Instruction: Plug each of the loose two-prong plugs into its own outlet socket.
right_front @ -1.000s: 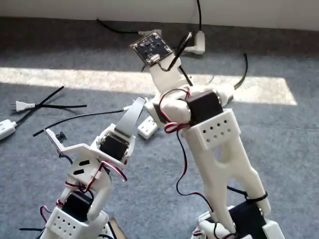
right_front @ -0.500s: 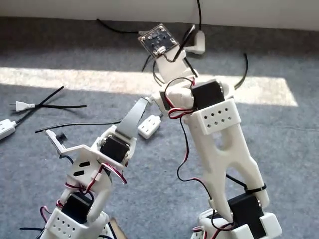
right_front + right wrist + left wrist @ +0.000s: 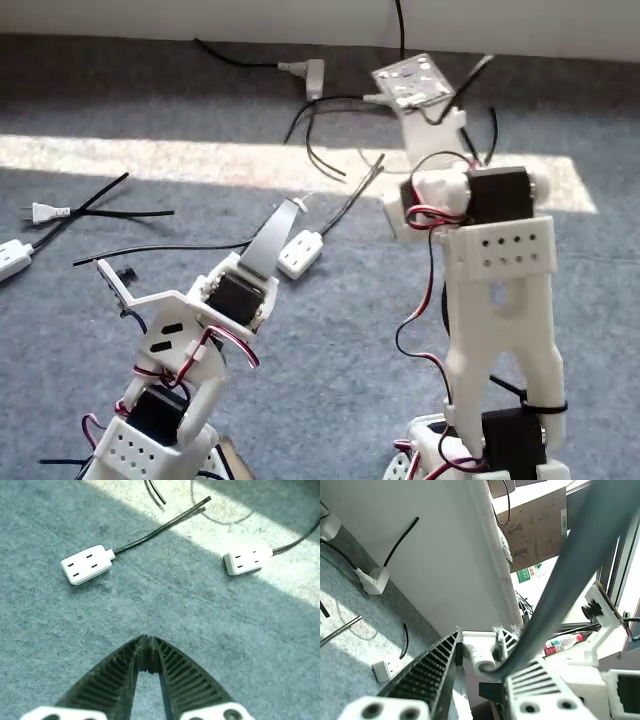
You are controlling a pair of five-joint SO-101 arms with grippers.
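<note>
The right gripper (image 3: 146,647) is closed on nothing, its two ribbed black jaws meeting at the tips above the grey carpet (image 3: 280,645). The right arm (image 3: 495,270) stands tall on the right side of the scene. On the carpet ahead of those tips lie two white outlet sockets, well apart from each other. The shaded socket (image 3: 86,564) lies flat with its slots up, and a black cord runs from one end toward the far side. The sunlit socket (image 3: 247,561) sits at the edge of the bright band across the floor, also on a dark cord. From above, the shaded socket (image 3: 300,252) lies between the two arms, just beside the left gripper (image 3: 283,215). That gripper is raised on the left arm (image 3: 170,350) at the near left and angled toward the far right; whether it is open or closed cannot be told. A loose two-prong plug (image 3: 42,211) lies far to the left, its black cord crossing another cord, well apart from both grippers and from both sockets. A further white socket block (image 3: 10,258) shows at the left edge, nearer than that plug. On the far side, at the foot of the wall (image 3: 150,15), a white plug (image 3: 307,72) lies on a black cord.
</note>
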